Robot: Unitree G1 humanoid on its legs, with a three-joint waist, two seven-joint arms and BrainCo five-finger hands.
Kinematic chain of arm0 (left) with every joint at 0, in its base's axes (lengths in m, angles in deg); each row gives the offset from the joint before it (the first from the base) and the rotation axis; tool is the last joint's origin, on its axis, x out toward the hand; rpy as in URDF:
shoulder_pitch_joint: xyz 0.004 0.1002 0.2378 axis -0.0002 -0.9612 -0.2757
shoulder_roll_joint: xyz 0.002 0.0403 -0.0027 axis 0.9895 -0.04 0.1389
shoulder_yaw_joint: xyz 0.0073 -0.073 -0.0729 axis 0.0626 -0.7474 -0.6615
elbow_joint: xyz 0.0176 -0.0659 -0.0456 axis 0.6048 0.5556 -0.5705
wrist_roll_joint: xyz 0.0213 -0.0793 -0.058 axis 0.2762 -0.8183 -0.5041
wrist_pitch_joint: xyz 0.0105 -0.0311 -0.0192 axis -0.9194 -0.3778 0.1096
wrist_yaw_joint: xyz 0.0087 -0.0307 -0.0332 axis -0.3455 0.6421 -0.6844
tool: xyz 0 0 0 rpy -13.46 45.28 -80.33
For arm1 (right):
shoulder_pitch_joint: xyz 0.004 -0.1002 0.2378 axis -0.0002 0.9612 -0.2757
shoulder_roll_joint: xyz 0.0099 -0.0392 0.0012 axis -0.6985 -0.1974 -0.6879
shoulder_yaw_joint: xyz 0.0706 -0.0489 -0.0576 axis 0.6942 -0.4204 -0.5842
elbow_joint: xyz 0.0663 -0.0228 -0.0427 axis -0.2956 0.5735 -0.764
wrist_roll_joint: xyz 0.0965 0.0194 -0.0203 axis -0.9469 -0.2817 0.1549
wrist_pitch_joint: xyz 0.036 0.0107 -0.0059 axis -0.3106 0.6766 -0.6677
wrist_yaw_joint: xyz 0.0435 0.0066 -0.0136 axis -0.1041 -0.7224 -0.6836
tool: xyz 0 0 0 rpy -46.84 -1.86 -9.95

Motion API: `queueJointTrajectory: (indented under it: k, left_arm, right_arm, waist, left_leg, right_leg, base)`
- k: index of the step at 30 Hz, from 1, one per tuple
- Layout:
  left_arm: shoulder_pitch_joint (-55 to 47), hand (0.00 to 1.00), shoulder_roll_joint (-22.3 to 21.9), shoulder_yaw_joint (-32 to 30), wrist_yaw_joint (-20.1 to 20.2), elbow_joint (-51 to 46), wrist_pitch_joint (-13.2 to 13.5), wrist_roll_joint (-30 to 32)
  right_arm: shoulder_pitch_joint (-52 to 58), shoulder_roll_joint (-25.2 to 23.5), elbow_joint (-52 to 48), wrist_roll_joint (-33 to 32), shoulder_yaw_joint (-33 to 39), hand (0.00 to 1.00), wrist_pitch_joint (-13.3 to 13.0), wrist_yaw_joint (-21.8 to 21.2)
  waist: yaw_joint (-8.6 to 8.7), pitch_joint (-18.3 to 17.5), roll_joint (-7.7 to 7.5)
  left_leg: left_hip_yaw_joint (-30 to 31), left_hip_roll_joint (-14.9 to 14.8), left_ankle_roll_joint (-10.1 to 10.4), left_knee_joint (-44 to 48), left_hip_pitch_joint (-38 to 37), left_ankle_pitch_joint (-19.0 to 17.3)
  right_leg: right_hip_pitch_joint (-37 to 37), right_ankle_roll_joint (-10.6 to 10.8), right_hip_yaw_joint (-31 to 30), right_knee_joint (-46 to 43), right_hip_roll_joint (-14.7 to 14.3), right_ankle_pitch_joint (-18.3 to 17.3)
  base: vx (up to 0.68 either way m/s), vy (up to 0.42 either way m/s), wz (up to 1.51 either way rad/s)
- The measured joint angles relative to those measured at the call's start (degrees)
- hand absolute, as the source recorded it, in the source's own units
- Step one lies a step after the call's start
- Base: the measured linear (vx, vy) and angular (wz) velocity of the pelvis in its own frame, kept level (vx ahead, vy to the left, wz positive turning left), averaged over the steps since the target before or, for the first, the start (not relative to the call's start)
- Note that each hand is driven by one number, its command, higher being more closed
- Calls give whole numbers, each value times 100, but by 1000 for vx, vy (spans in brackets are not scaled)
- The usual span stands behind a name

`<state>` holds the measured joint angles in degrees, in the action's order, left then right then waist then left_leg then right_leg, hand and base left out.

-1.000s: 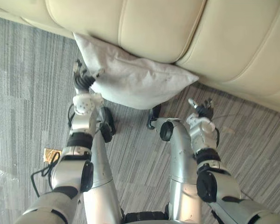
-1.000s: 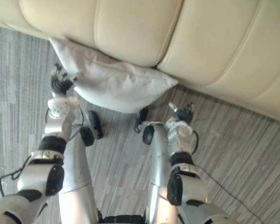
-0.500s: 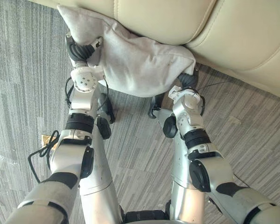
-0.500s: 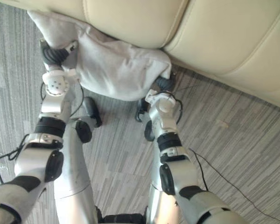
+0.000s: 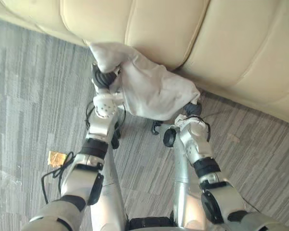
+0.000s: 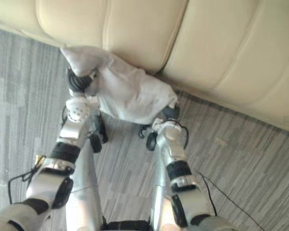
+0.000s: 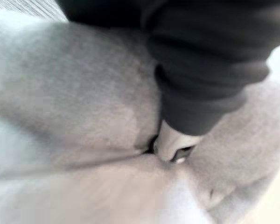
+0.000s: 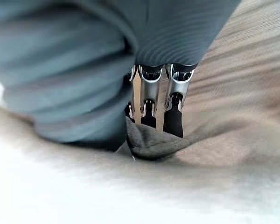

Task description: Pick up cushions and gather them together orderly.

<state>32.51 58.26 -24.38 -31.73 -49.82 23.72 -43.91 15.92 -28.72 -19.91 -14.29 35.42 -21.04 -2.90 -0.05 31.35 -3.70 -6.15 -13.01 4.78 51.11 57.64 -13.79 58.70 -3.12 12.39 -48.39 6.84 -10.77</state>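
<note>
One cushion [image 5: 151,91] in play, grey-white and badly scrunched. It sits between both arms, pressed against the front of the cream sofa [image 5: 173,29], low down where the sofa meets the floor [image 5: 33,96].

Left robot hand [image 5: 105,79] is at the cushion's upper left corner, and the cloth bunches up over it there. In my left wrist view I get the dark cover and one silver bit sunk into a crease of fabric (the rest is buried). That hand is clamped on the cushion.

Right robot hand [image 5: 192,109] is at the cushion's lower right corner, just beside the sofa base. In the right wrist view its fingers [image 8: 149,88] run out side by side, with the dark tips dug into a raised fold of cloth. I read that as pinching the cushion's edge. The thumb is hidden by the cover.

The cushion's long axis runs diagonally between the two hands, from the upper left corner down to the lower right. I can't tell if its underside touches the floor.

A small yellow-brown scrap [image 5: 55,158] lies on the floor near the left arm, well apart from the cushion.
</note>
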Motion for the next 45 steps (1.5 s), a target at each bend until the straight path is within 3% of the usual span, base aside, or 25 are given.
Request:
queueJointTrajectory:
  k: [2,3,5,9,12,16,21,26,29,30,31,32,33,34,36,38,39,41,43,45]
  left_arm:
    - [-390,100,-15,277,1,-398,174,-30]
    - [-766,100,-112,450,3,-644,309,-30]
    - [-1218,100,-297,558,25,-936,400,-39]
    - [-2284,100,-486,812,250,-1454,591,-53]
    - [-2775,100,-489,907,381,-1743,622,-84]
    - [-3642,100,-482,1158,597,-1843,638,-273]
    - [-4037,100,-249,1380,768,-1850,634,-394]
    - [-4103,100,-222,1456,912,-1849,616,-510]
    - [-4175,100,-236,1498,981,-1828,567,-671]
    - [-4257,100,-243,1499,995,-1846,560,-715]
    - [-4295,100,-243,1499,996,-1861,559,-721]
    - [-4467,100,-262,1506,1001,-1963,556,-723]
    - [-4625,100,-319,1526,1001,-2110,554,-727]
    - [-4646,100,-329,1539,1002,-2143,552,-731]
    - [-4702,100,-394,1543,1006,-2211,539,-772]
    - [-4764,100,-415,1554,1006,-2214,530,-777]
    - [-4888,100,-401,1571,1006,-2238,523,-778]
    - [-5019,100,-370,1572,1006,-2268,476,-787]
    - [-5066,100,-371,1604,1006,-2305,421,-822]
    - [-5062,100,-356,1597,1006,-2305,369,-826]
  right_arm:
    - [367,7,-519,2,-3,100,-222,-34]
    - [754,26,-787,9,-5,100,-380,-70]
    - [1210,88,-1057,73,-8,100,-444,-120]
    - [2478,106,-1704,435,-19,100,-434,-322]
    - [3067,112,-2073,468,-105,100,-419,-442]
    - [4011,152,-2278,721,-202,100,-355,-644]
    - [4097,466,-2040,1008,-196,100,-304,-739]
    - [4140,649,-1902,1129,-181,100,-212,-739]
    - [4277,644,-1904,1136,-168,100,-193,-739]
    - [4398,617,-1978,1146,-169,100,-133,-738]
    - [4450,599,-2026,1152,-169,100,-109,-738]
    - [4619,557,-2175,1189,-177,100,-92,-738]
    - [4685,557,-2377,1251,-176,100,-63,-713]
    - [4690,558,-2459,1258,-176,100,-54,-700]
    - [4676,548,-2722,1333,-176,100,-49,-614]
    - [4658,554,-2738,1361,-175,100,-50,-574]
    - [4623,545,-2704,1388,-178,100,-31,-546]
    - [4674,524,-2704,1432,-193,100,58,-546]
    - [4697,527,-2702,1506,-191,100,82,-544]
    - [4674,524,-2633,1510,-188,100,85,-543]
  waist:
    - [-16,-127,7]
    - [-23,-478,93]
    - [-43,-559,134]
    - [-51,-1068,243]
    - [-61,-1308,279]
    - [-33,-1897,345]
    - [134,-2056,429]
    - [317,-2110,484]
    - [333,-2101,481]
    - [292,-2104,493]
    - [286,-2105,496]
    - [222,-2126,454]
    - [108,-2216,527]
    - [80,-2222,537]
    - [38,-2222,552]
    - [-5,-2239,535]
    - [-91,-2289,610]
    - [-143,-2363,539]
    - [-152,-2467,427]
    - [-189,-2489,381]
  left_leg:
    - [-119,34,-13,-396,-566,69]
    - [-141,46,-31,-609,-712,99]
    - [-294,50,-21,-953,-1365,131]
    - [-639,45,41,-1568,-2481,173]
    - [-913,21,41,-1956,-3036,173]
    - [-1555,28,106,-2822,-4089,218]
    - [-2038,232,191,-3750,-5062,424]
    - [-1982,226,196,-3702,-5448,426]
    - [-1662,35,168,-2330,-5190,436]
    - [-1489,-135,-22,-1492,-4955,547]
    - [-1430,-192,-146,-1221,-4859,627]
    - [-1154,-265,-444,-547,-4484,794]
    - [-959,-110,-443,-580,-4290,431]
    - [-884,-30,-453,-680,-4240,310]
    - [-622,435,-364,-1677,-4060,-48]
    - [-452,624,-282,-2313,-4115,-17]
    - [-268,689,-193,-3035,-4315,220]
    - [-307,750,-286,-3104,-4393,366]
    - [-732,805,-476,-3157,-4479,488]
    - [-997,919,-490,-3343,-4780,482]
  right_leg:
    - [-514,5,-20,382,-23,84]
    - [-696,77,-6,649,-61,149]
    - [-1296,130,-47,1010,-95,221]
    - [-2301,198,-207,1751,-224,416]
    - [-2769,276,-374,2271,-356,544]
    - [-3575,325,-815,3294,-594,894]
    - [-4155,322,-1284,3916,-699,1178]
    - [-4496,329,-1310,3961,-748,1127]
    - [-4728,272,-1356,3650,-698,829]
    - [-4803,203,-1408,3486,-750,559]
    - [-4831,180,-1413,3444,-770,533]
    - [-4933,80,-1484,3457,-784,448]
    - [-4931,-4,-1565,3493,-777,415]
    - [-4914,-23,-1596,3510,-775,420]
    - [-4893,-94,-1691,3571,-753,464]
    - [-4877,-73,-1716,3567,-754,455]
    - [-4851,48,-1737,3561,-834,387]
    - [-4903,188,-1876,3654,-827,424]
    - [-4813,491,-1965,3463,-650,431]
    - [-4787,643,-2058,3319,-531,362]
  base:
    - [15,5,-2]
    - [53,20,-7]
    - [112,42,-13]
    - [143,59,-26]
    - [167,63,-46]
    - [191,50,-59]
    - [160,46,-54]
    - [100,30,-26]
    - [14,-17,-10]
    - [-15,-22,-10]
    - [-43,13,-19]
    - [7,90,-44]
    - [38,116,-51]
    - [105,135,-49]
    - [83,118,-21]
    - [59,147,-32]
    - [89,213,-73]
    - [139,183,-65]
    - [237,177,-47]
    - [186,134,-66]
